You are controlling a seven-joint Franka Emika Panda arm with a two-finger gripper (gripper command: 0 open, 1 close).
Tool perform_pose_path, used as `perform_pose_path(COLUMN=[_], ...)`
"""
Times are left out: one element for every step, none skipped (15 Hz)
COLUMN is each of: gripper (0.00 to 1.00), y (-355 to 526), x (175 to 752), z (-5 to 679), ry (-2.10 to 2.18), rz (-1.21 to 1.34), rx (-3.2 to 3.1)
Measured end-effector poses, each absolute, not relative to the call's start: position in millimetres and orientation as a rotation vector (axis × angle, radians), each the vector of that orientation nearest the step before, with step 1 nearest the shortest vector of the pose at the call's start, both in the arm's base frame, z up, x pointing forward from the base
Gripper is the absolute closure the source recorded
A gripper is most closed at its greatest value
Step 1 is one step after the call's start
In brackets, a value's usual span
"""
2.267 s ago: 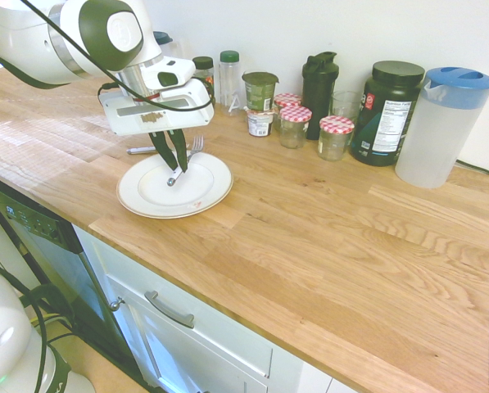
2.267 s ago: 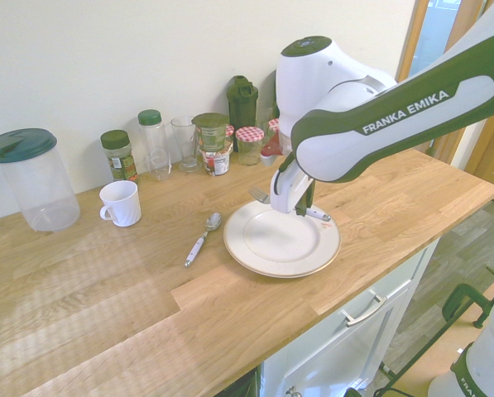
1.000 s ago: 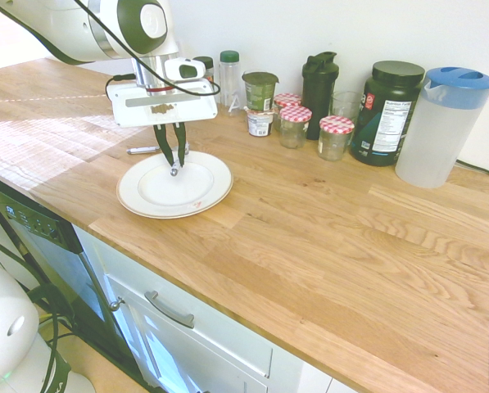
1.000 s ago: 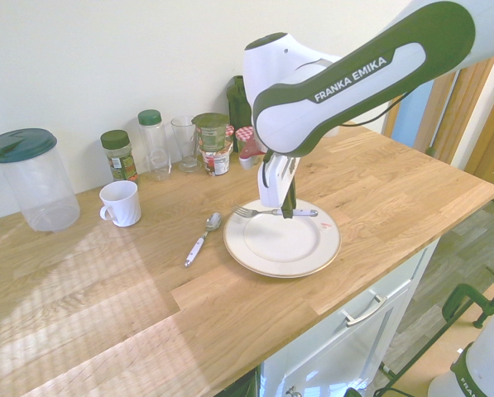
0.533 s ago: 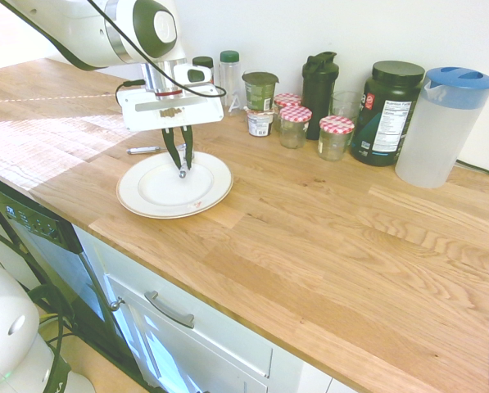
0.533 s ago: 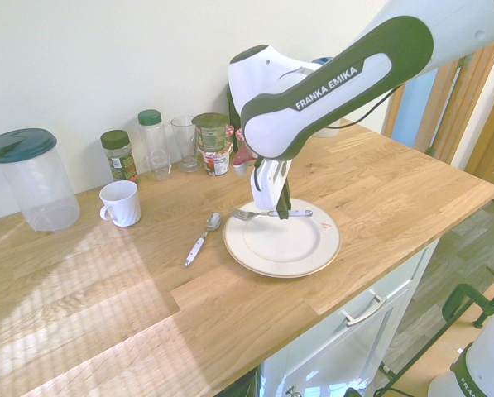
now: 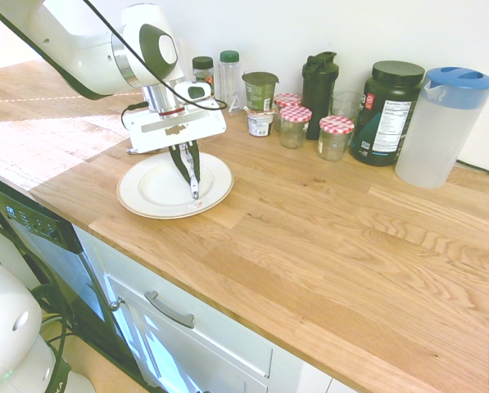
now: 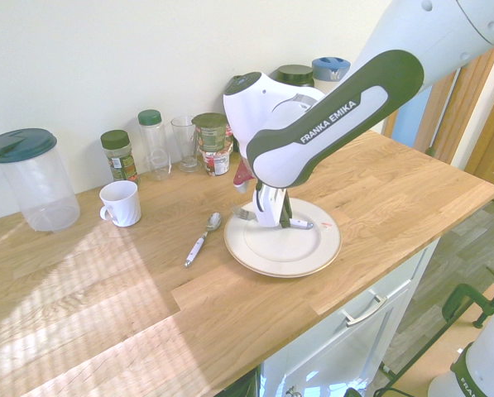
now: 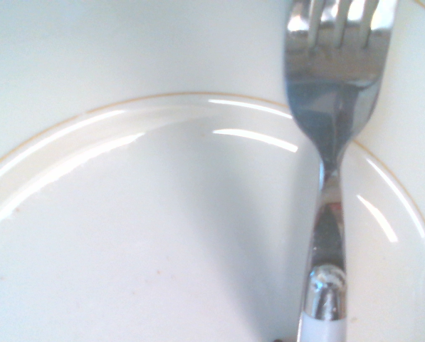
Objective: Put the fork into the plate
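Note:
The cream plate (image 7: 139, 199) lies near the counter's front edge, and its rim also shows in the second exterior view (image 8: 273, 268). My gripper (image 7: 190, 169) hangs low over the plate's middle, shut on the fork (image 8: 303, 224). The fork lies roughly level, with its tines (image 8: 240, 213) over the plate's left rim in the second exterior view and its whitish handle end sticking out past the fingers. In the wrist view the fork (image 9: 330, 142) sits very close above the plate (image 9: 162, 249). Whether it touches the plate I cannot tell.
A silver spoon (image 8: 201, 240) lies on the wood beside the plate, with a white mug (image 8: 121, 203) behind it. Jars (image 7: 336, 135), bottles, a dark tub (image 7: 387, 110) and a clear pitcher (image 7: 442, 127) line the back wall. Bare wooden counter (image 7: 326, 237) stretches beside the plate.
The gripper has come down with the fork and shifted further over the plate's middle. It has stayed shut on the fork throughout.

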State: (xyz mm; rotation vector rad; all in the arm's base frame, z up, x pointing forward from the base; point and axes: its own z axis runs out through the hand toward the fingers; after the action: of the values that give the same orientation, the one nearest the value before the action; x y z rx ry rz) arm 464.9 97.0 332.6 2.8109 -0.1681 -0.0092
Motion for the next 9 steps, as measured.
perform_pose_path(gripper=[0.00,0.00,0.00,0.00,0.00,0.00,0.00,0.00,0.00], y=[97.8,98.4,98.7,98.8,99.0,98.9,99.0,98.9,98.6], x=[464.4,463.9,462.9,461.7,460.8,459.8,459.1,457.5,455.6], z=[332.5,332.3,332.4,332.5,332.2,331.0,331.6,332.0,332.4], ry=[-0.162,-0.156,-0.152,-0.147,-0.143,-0.137,-0.136,-0.138,-0.141], rz=[-0.007,-0.002,0.005,0.013,0.018,0.024,0.034,0.042,0.050], rx=[2.808,2.807,2.807,2.808,2.808,2.807,2.807,2.807,2.808])
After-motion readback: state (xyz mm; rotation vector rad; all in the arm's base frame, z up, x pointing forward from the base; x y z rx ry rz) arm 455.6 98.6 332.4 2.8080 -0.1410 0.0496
